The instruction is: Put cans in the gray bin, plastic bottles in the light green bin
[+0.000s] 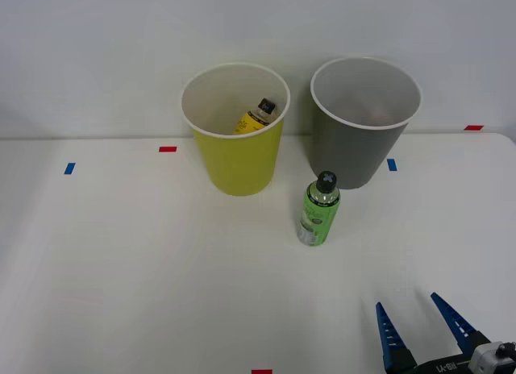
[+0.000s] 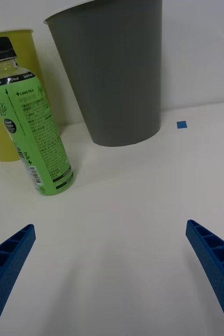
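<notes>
Claw: the right claw (image 1: 423, 326) hangs low near the front edge of the surface, toward the right corner. Its two blue fingers (image 2: 9, 268) are spread wide and hold nothing.

Green bottle: the green bottle (image 1: 319, 209) stands up straight on the white surface (image 1: 121, 277), near the middle. It is just in front of the gray bin (image 1: 363, 144) and well apart from the claw.

Yellow bottle: the yellow bottle (image 1: 255, 117) already lies tilted inside the light green bin (image 1: 238, 160).

Bins: both bins stand side by side by the back edge, the light green one to the left of the gray one.

Step now: I think the claw needs to go and get the green bottle.

How to do it well: move forward and a bit left, so the bottle sits right between the two fingers. Grab the fat middle part, not the black cap (image 1: 326, 180). Close gently.

Watch out: the bottle is tall and thin, so a bump from one finger could tip it over. The gray bin is close behind it, so do not push too far.

After that: lift it high over the white rim of the light green bin.
</notes>
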Controlling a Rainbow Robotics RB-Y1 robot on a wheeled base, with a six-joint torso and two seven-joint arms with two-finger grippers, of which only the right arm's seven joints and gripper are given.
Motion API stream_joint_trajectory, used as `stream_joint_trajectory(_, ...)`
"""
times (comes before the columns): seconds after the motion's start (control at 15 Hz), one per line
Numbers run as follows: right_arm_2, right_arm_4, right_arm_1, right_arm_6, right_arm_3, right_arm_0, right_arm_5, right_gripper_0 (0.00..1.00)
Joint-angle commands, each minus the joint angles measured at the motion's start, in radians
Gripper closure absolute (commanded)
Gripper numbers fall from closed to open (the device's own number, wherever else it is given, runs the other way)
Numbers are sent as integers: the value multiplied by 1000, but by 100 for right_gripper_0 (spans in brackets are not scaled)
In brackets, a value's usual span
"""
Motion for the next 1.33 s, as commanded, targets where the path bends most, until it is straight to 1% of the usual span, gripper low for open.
stream_joint_trajectory(0.07,0,0,0,0,0,0,0,0)
stream_joint_trajectory(1.33,0,0,0,0,0,0,0,0)
